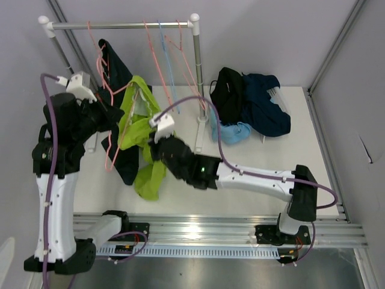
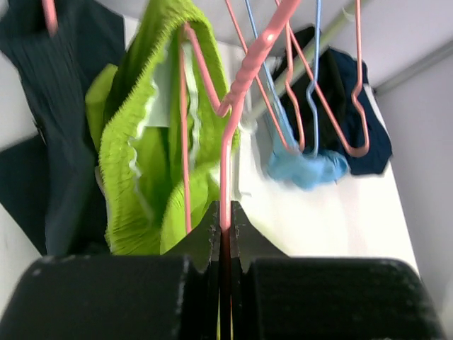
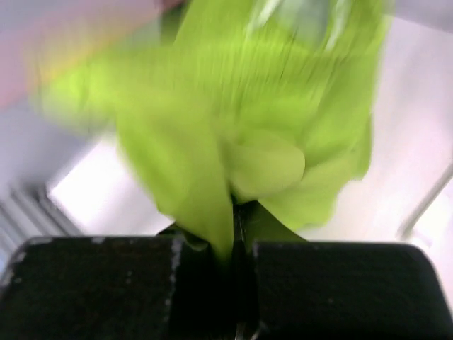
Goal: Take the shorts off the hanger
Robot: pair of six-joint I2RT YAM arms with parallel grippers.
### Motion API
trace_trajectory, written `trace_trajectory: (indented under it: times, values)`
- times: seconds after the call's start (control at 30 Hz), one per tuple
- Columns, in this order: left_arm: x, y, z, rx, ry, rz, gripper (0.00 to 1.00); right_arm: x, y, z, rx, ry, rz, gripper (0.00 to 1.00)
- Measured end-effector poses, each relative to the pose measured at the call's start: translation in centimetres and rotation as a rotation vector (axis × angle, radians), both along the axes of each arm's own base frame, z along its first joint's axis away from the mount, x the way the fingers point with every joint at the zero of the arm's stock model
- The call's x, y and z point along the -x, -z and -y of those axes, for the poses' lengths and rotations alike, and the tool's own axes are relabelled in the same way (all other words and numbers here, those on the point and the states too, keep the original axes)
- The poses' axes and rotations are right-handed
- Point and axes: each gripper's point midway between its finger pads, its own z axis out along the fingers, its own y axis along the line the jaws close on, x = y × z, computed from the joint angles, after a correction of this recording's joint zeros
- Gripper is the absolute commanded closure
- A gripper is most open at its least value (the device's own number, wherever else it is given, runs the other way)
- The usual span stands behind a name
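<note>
Nearest me, my right jaws are pinched shut on a fold of the lime green shorts (image 1: pixel 141 129), and my left jaws are clamped on the wire of the pink hanger (image 2: pixel 244 71) those shorts hang from. I take this as the stripping step: one arm steadies, the other pulls. The waistband looks looped over the hanger's shoulder, so next I'd draw the cloth down and sideways off that arm, holding the wire firm so it doesn't swing. I can't tell whether its hook is on the rail (image 1: pixel 120 25). Beside it hang dark shorts (image 1: pixel 117 69), apparently on another pink hanger. Further right on the rail I count three bare hangers, two pink and one blue. On the surface (image 1: pixel 289 156) beyond lie three shorts: black shorts (image 1: pixel 227 90), blue-green shorts (image 1: pixel 264 108) and light blue shorts (image 1: pixel 233 131). That makes five shorts, two yet to free.
</note>
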Motion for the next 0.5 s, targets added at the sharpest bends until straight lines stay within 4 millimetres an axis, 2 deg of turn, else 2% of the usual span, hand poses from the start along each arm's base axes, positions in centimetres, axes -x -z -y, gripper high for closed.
trace_trajectory:
  times: [0.07,0.13,0.2,0.23,0.3,0.4,0.5]
  values:
    - [1.8,0.4,0.4,0.018,0.014,-0.008,1.00,-3.7,-4.1,0.3,-0.065,0.043,0.029,1.00]
    - [3.2,0.3,0.5,0.027,0.018,-0.005,1.00,-6.7,-7.2,1.1,-0.117,0.087,0.050,1.00]
    - [4.2,0.0,0.6,0.031,0.023,0.009,1.00,-8.0,-8.1,1.9,-0.134,0.111,0.057,1.00]
    - [4.6,-0.1,0.7,0.031,0.030,0.015,1.00,-8.0,-8.1,2.0,-0.135,0.112,0.056,1.00]
    - [5.2,-0.4,0.9,0.035,0.039,0.027,1.00,-7.1,-6.4,2.2,-0.109,0.097,0.035,1.00]
    - [5.4,-0.5,1.2,0.053,0.051,0.028,1.00,-4.5,-1.5,3.1,-0.030,0.067,-0.032,1.00]
    - [5.1,-0.3,1.9,0.075,0.078,0.008,1.00,-1.6,3.7,5.4,0.066,0.052,-0.116,1.00]
